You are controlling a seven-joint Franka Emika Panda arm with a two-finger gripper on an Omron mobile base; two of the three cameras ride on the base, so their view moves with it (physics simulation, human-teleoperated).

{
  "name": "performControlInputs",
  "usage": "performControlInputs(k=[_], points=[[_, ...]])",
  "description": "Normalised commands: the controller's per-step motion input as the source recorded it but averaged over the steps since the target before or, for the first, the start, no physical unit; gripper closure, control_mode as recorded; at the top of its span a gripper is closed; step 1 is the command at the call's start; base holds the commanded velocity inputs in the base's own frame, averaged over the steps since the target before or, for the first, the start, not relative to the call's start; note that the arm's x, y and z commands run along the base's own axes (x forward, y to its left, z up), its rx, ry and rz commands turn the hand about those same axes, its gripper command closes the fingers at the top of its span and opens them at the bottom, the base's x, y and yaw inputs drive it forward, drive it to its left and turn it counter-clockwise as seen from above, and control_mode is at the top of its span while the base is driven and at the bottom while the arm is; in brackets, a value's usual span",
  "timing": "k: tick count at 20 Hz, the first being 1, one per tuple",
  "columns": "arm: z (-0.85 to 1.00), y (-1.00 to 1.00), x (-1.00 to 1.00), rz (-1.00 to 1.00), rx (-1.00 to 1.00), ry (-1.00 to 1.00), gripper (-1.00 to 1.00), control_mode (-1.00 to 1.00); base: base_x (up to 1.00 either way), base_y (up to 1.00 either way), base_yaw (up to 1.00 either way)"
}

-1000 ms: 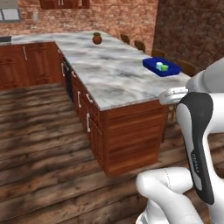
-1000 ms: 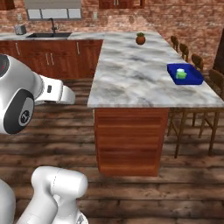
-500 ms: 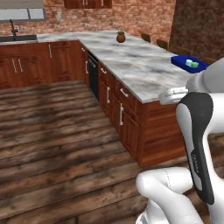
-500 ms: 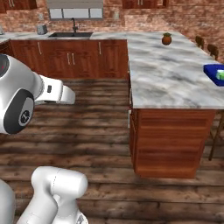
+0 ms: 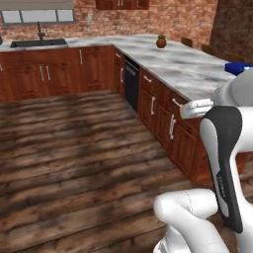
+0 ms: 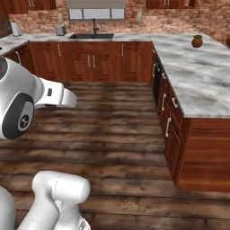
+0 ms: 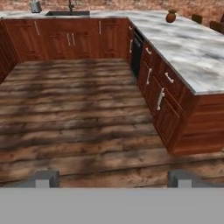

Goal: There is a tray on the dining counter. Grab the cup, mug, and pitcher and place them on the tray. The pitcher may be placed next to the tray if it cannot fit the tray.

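My gripper [image 7: 113,178] hangs open over the wooden floor with nothing between its fingertips [image 7: 44,177]. The dining counter [image 5: 197,69], marble-topped on a reddish wood base, runs along the right side of the room [image 6: 202,81] [image 7: 192,48]. A corner of the bright blue tray [image 5: 236,68] peeks out at the far right, on that counter, behind my own arm. The cup, the mug and the pitcher are out of view.
A small brown pot [image 5: 161,41] [image 6: 196,41] [image 7: 170,16] stands at the counter's far end. A sink [image 6: 92,36] sits in the back worktop over wood cabinets [image 7: 70,41]. Dark stools [image 7: 197,18] line the counter's far side. Open plank floor [image 7: 78,113] lies ahead.
The whole picture has swung: the base has turned left, so the counter and tray slid to the right edge and the sink wall came into view. The gripper stayed open.
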Motion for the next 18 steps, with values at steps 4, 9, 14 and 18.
performControlInputs(k=[4, 9, 14, 18], points=[[0.0, 0.0, 0.0, 0.0, 0.0, 0.0, -1.0, 1.0, 1.0, 1.0, 0.0], [0.0, 0.0, 0.0, 0.0, 0.0, 0.0, -1.0, 1.0, 1.0, 1.0, 0.0], [0.0, 0.0, 0.0, 0.0, 0.0, 0.0, -1.0, 1.0, 1.0, 1.0, 0.0], [0.0, 0.0, 0.0, 0.0, 0.0, 0.0, -1.0, 1.0, 1.0, 1.0, 0.0]])
